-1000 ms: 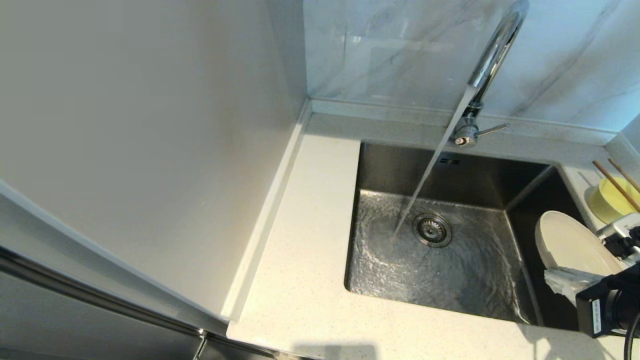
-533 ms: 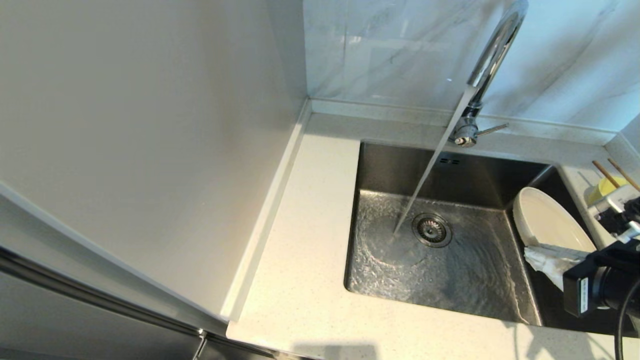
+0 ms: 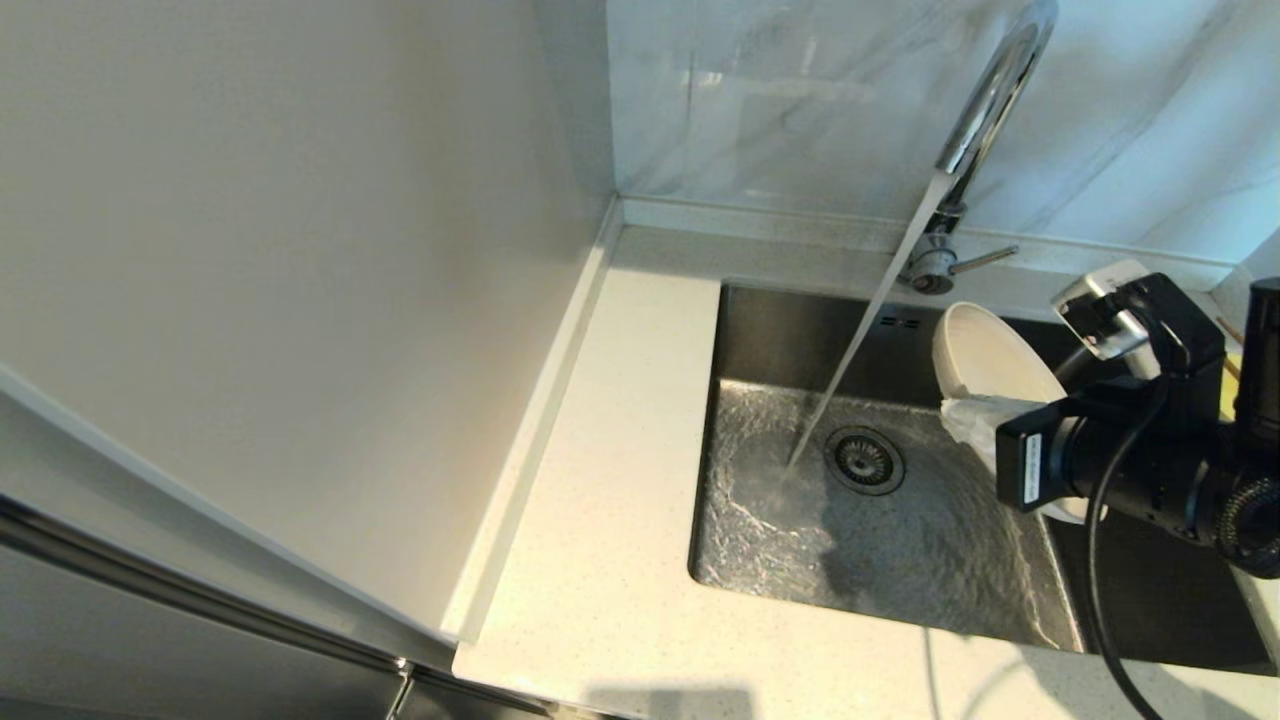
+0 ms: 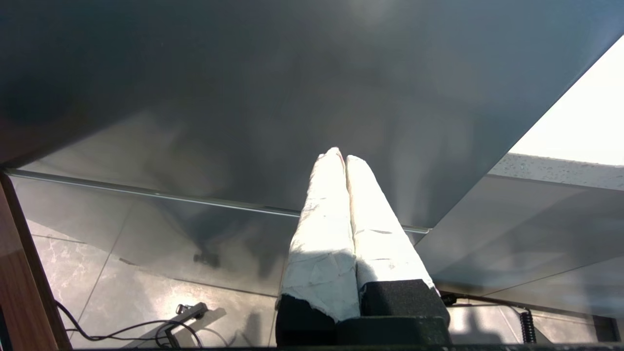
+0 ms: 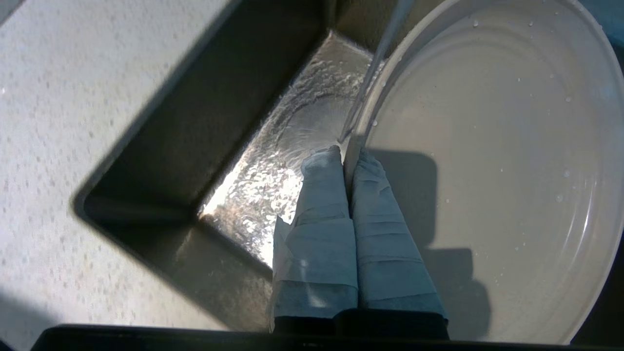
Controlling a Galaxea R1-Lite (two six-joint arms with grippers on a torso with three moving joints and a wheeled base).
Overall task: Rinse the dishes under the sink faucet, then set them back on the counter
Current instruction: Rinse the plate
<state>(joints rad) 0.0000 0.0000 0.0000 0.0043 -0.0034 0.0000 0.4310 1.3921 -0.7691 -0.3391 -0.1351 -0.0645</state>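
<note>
We are carrying the plate [image 3: 985, 360] further over the sink [image 3: 800, 340] than a second ago, nearer the faucet [image 3: 985, 105] stream, our right gripper [image 3: 965, 418] pinching its rim. Water is swirling in the basin. Only the wrist view shows droplets inside the plate [image 5: 492, 161]. Our left gripper [image 4: 343, 161], parked, is closed on nothing.
</note>
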